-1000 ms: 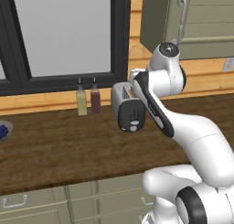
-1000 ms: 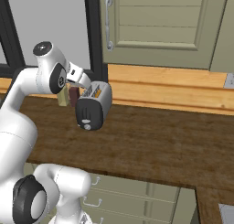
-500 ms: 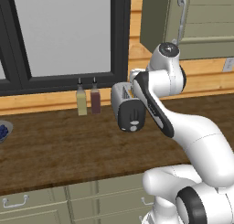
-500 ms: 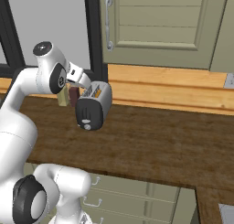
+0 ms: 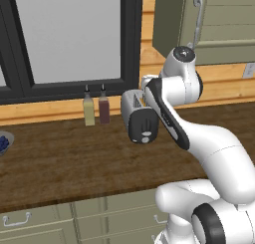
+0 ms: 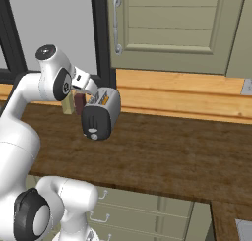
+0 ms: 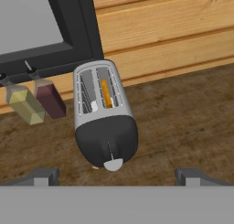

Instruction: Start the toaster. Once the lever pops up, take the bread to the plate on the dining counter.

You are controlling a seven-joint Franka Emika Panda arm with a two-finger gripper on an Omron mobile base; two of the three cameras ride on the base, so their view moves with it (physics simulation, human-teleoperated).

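The toaster stands on the dark wood-grain counter, near its back edge and just in front of the pale timber wall boards. Its long axis runs from the back edge towards the front edge, with the rounded black end face turned to the front edge. That face carries a thin vertical lever slot and a small pale knob low down. The body is brushed silver with rounded corners, and two parallel slots lie along its top. In the hand view the bread sits down in one slot, showing as a narrow orange-tan strip; the other slot shows bare wire guides.

Two slim bottles, one yellowish and one dark red, stand upright side by side close to the back edge, beside the toaster on its window side and apart from it. A pale bowl with dark-blue contents sits further along the counter.

The gripper hovers above the toaster, fingers spread wide and holding nothing, tips clear of the black face.

Nothing differs from the earlier frames: arm, toaster and bottles sit as before.
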